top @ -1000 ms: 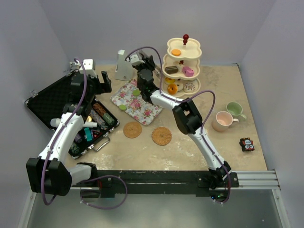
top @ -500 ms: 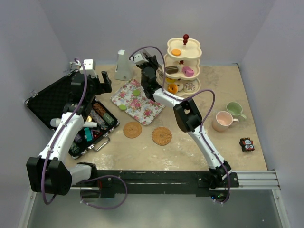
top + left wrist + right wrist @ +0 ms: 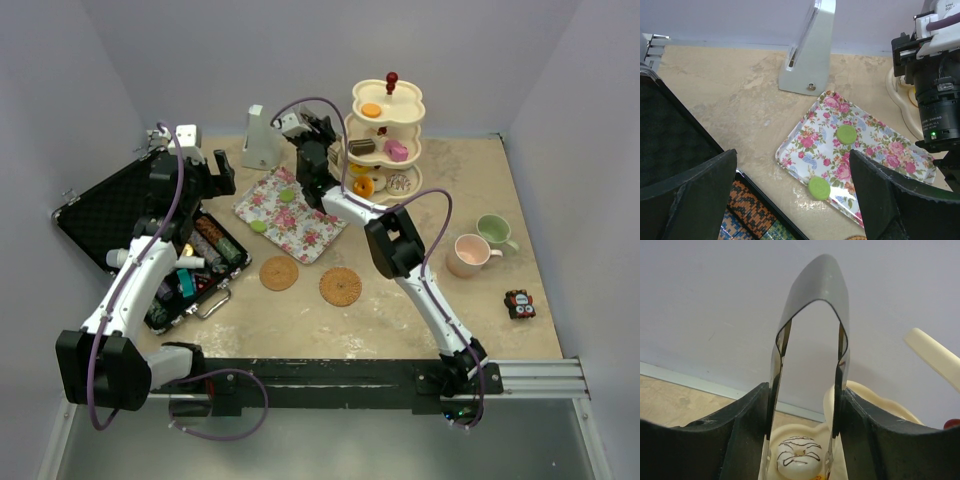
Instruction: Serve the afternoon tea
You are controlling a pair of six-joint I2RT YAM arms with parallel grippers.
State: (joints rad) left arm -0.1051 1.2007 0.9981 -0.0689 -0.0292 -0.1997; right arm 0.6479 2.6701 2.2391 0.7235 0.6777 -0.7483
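Cakes and donuts fill the cream three-tier stand (image 3: 403, 104), which rises just right of the right gripper (image 3: 318, 130). A flat orange disc (image 3: 371, 110) sits on top beneath the red knob (image 3: 391, 77), with a brown cake (image 3: 361, 146) and a pink cake (image 3: 397, 150) on the middle tier. An orange donut (image 3: 362, 186) and a white donut (image 3: 800, 454) are at the bottom. That gripper's fingers (image 3: 747, 432) are closed against the two arms of grey metal tongs (image 3: 812, 295). From the wrist the white donut shows between those arms, though whether they touch it I cannot tell.

Behind the gripper, toward the bases, lies a floral tray (image 3: 305, 228) bearing two green discs (image 3: 287, 194), and nearer the bases a woven coaster (image 3: 279, 272) and a second coaster (image 3: 341, 286). Well off to its right stand the pink mug (image 3: 468, 255) and green mug (image 3: 493, 230), side by side. The left gripper (image 3: 792, 155) hangs above the black case's (image 3: 100, 215) edge, jaws spread wide, holding nothing. Mottled beige tabletop (image 3: 470, 170) runs to plain pale lilac-grey walls (image 3: 200, 60) on three sides.
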